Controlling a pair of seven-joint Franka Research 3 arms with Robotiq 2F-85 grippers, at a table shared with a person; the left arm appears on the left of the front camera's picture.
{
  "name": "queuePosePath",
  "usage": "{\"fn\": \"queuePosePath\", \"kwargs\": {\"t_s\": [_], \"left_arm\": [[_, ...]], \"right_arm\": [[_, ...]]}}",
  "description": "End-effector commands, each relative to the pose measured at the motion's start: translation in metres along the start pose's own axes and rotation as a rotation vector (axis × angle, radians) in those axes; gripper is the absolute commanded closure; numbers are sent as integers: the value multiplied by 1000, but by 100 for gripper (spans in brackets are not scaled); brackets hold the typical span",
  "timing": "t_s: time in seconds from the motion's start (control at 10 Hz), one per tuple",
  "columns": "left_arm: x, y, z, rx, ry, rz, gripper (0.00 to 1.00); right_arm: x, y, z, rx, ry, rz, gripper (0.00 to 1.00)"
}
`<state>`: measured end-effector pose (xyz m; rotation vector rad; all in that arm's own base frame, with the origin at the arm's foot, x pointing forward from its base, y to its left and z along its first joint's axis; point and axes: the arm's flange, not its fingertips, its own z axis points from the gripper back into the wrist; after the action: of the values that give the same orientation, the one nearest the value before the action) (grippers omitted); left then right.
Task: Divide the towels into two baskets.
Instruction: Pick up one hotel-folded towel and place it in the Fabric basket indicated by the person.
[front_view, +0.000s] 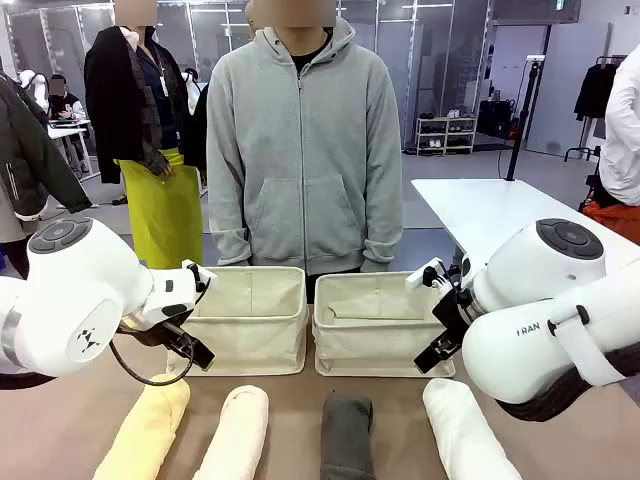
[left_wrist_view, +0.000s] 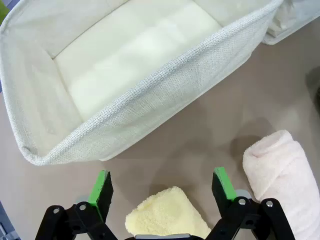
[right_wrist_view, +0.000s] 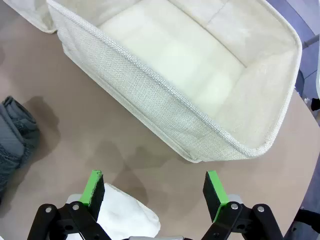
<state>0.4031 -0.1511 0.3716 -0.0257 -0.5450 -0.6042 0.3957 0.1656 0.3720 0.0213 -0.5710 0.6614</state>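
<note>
Cream canvas forms both baskets, which stand side by side on the far part of the table (front_view: 290, 395), just in front of a person (front_view: 300, 150) in a grey hooded top. The left basket (front_view: 250, 325) and the right basket (front_view: 372, 335) sit close together. The wrist views show the bare fabric floor of each.

Left arm: it enters from the left side with the wrist angled downward. The left gripper (left_wrist_view: 163, 186) hangs above the table on the near side of the left basket. Its green-padded fingers (left_wrist_view: 103, 186) are spread wide and grip nothing. The far end of the pale yellow towel (left_wrist_view: 165, 220) lies below the gap between them. The cream towel (left_wrist_view: 280, 172) lies just beside it.

Right arm: it enters from the right side in a mirrored pose. The right gripper (right_wrist_view: 154, 187) hangs on the near side of the right basket, fingers wide apart and holding nothing. The end of the white towel (right_wrist_view: 125, 217) lies below the gap (nearer one finger than the other). The dark grey towel (right_wrist_view: 15, 135) lies off to one side, apart from the white one.

All four rolls lie in a row on the near part of the table, outside the baskets, with their ends pointing toward them. A strip of open tabletop and each basket's near wall separate the towel ends from the basket floors.
</note>
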Motion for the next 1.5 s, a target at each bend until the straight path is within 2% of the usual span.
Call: {"fn": "queuePosePath", "kwargs": {"t_s": [0.0, 0.9, 1.0, 1.2, 1.4], "left_arm": [[0, 0, 0, 0, 0, 0, 0], [0, -1, 0, 0, 0, -1, 0], [5, 4, 12, -25, 14, 2, 0], [9, 19, 37, -176, 28, 69, 0], [5, 41, 59, -340, 50, 129, 0]], "right_arm": [[0, 0, 0, 0, 0, 0, 0], [0, -1, 0, -1, 0, 0, 0], [7, -5, 14, 28, 9, -33, 0], [17, -15, 40, 124, 26, -77, 0], [17, -35, 57, 292, 50, -156, 0]]}}
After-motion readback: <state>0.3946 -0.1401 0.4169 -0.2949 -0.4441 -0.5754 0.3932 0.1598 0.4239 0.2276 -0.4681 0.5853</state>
